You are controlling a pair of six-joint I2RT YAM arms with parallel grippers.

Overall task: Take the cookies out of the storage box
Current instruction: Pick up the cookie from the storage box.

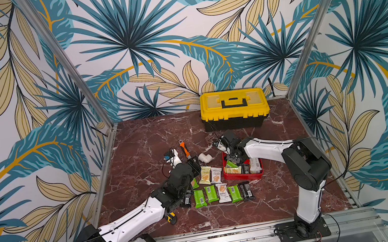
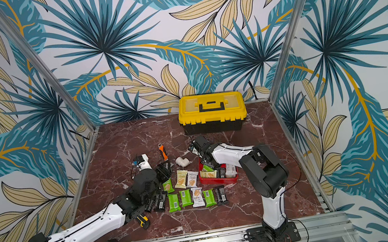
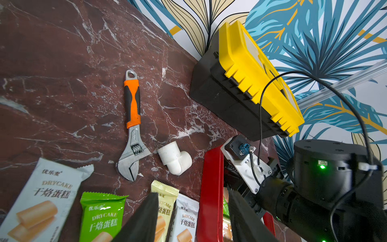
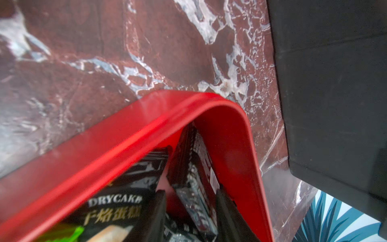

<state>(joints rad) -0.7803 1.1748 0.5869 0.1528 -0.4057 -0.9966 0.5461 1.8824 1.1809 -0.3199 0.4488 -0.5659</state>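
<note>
The red storage box [image 1: 244,178] [image 2: 220,181] sits right of centre and holds several cookies [image 1: 233,170]. My right gripper [image 1: 232,159] [image 4: 190,190] reaches into its far left corner. Its jaws are open around a black packet [image 4: 194,167] that stands on edge against the red wall [image 4: 146,125], with a gap on one side. Two rows of cookies [image 1: 211,193] lie on the table left of the box, green, white, cream and black. My left gripper [image 1: 195,166] [image 3: 192,193] hovers open and empty over a cream packet [image 3: 165,194] and the box's wall [image 3: 211,188].
A yellow-and-black toolbox [image 1: 234,108] stands at the back. An orange-handled wrench [image 1: 184,150] and a white pipe elbow [image 1: 205,157] lie behind the cookie rows. A small yellow-and-black tool [image 1: 171,218] lies under my left forearm, near black packets [image 1: 186,200].
</note>
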